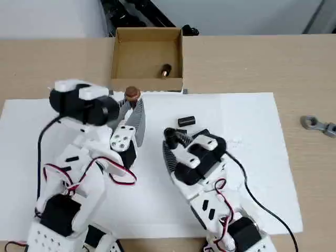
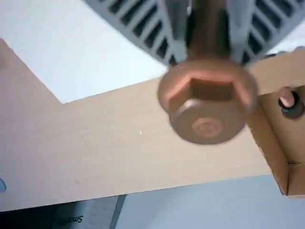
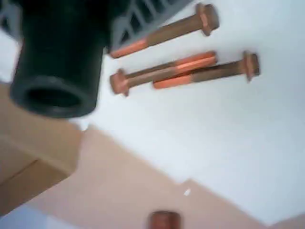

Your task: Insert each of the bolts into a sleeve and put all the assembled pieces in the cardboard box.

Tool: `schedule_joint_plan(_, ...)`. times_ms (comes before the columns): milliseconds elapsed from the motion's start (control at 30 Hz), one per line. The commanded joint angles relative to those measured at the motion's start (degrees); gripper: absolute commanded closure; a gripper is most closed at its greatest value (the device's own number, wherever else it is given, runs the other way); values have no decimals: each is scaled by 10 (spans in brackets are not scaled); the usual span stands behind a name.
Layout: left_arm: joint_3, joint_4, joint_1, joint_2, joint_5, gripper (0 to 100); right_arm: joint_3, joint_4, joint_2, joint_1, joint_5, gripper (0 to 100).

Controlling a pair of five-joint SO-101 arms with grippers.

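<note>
1. Your left gripper (image 1: pixel 131 103) is clamped on a copper bolt (image 1: pixel 132 94), its head pointing toward the cardboard box (image 1: pixel 147 84).
2. Your right gripper (image 1: pixel 170 137) is closed on a black sleeve (image 3: pixel 57 62) above the white sheet (image 1: pixel 252 157) on the bench (image 1: pixel 304 68).
3. One assembled piece (image 1: pixel 166 71) lies in the box; three spare sleeves (image 1: pixel 186 121) and three loose bolts (image 3: pixel 162 71) lie on the sheet.

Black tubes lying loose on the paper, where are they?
In the high view the loose black tubes lie on the white paper, just past the right gripper, toward the cardboard box.
</note>
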Motion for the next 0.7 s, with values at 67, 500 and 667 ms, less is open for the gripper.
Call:
schedule_joint_plan(67, 44, -40, 2, -62, 16, 995, -6, 2, -9, -29, 18, 997)
schedule_joint_plan(500, 42, -41, 27, -77, 62, 995, -1, -7, -9, -94, 15, 997)
schedule_joint_plan(667, 43, -40, 40, -79, 84, 995, -4, -8, -9, -93, 15, 997)
